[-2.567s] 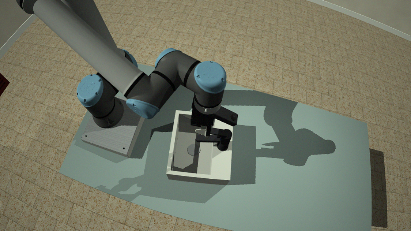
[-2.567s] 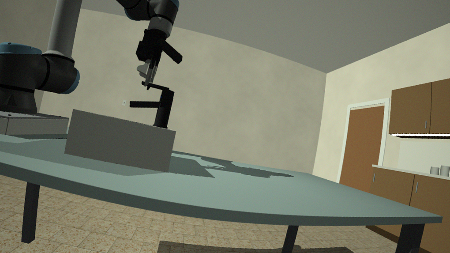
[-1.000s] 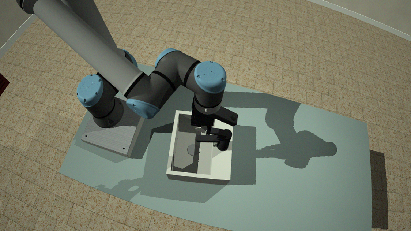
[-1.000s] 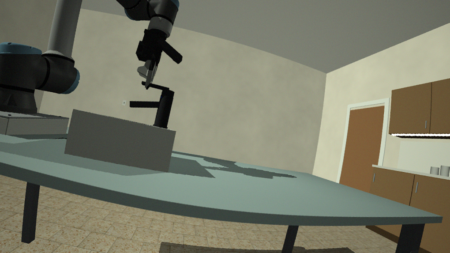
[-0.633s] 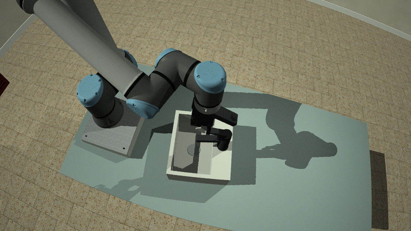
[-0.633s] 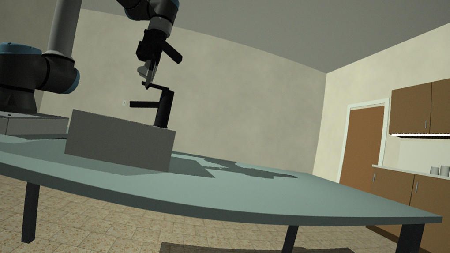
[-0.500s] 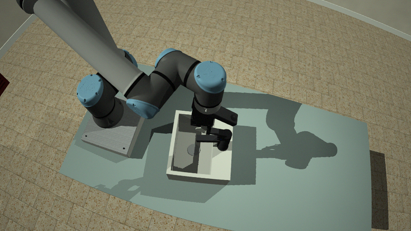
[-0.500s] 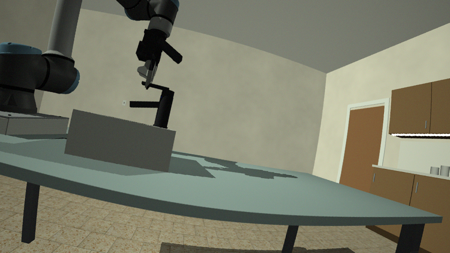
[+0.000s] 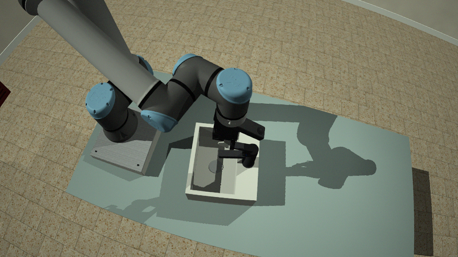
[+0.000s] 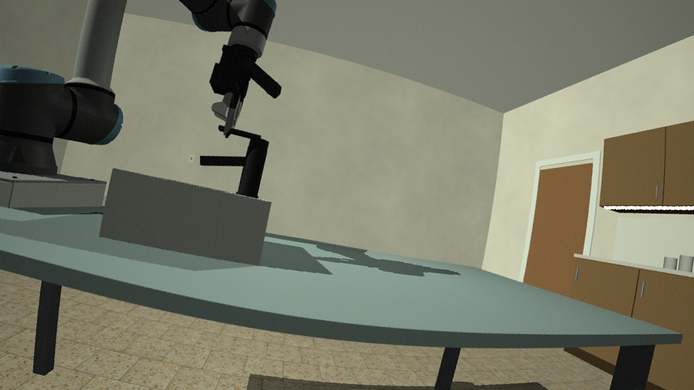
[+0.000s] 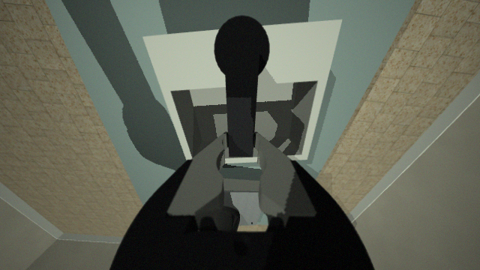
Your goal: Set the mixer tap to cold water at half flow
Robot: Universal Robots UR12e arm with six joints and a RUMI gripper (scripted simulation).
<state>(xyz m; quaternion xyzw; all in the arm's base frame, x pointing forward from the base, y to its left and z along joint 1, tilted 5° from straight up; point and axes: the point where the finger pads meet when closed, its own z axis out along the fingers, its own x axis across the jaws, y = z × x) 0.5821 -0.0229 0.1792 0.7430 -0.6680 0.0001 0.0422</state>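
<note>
A black mixer tap point(image 9: 248, 158) stands on the rim of a white sink point(image 9: 223, 163); it also shows in the exterior view point(image 10: 252, 164). Its lever point(image 10: 242, 134) lies about level and points out over the spout point(image 10: 217, 160). In the wrist view the lever point(image 11: 241, 112) runs straight away from me to the round tap body point(image 11: 241, 45). My gripper point(image 11: 241, 133) comes down from above and is shut on the free end of the lever; it also shows in the exterior view point(image 10: 227, 130). I see no red or blue dots in any view.
The sink sits on a grey-green table point(image 9: 290, 205) beside my arm's base plate point(image 9: 126, 148). The sink basin has a round drain point(image 9: 214, 166). Cabinets and a counter point(image 10: 676, 273) stand far off at the right wall.
</note>
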